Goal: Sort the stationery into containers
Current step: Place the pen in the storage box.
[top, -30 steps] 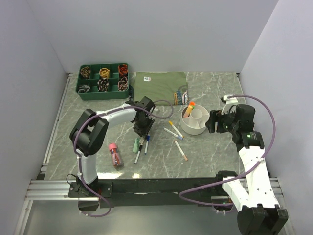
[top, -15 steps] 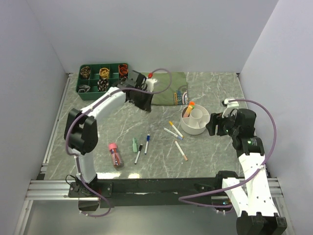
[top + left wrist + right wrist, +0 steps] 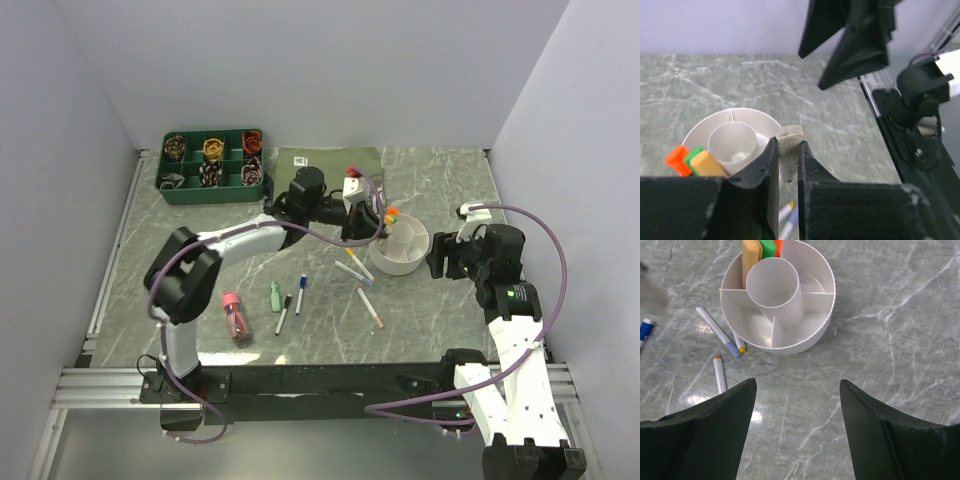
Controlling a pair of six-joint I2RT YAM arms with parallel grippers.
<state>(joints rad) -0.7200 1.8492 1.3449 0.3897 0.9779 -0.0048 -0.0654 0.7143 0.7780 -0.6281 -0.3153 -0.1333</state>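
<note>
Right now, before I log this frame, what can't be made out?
Left wrist view: the left gripper pinches a speckled item; its fingers hide all but the tip.
Right wrist view: a grey blur at the left edge, unidentifiable; a blue-capped pen cut off there.
Top view: green tray contents too small.
</note>
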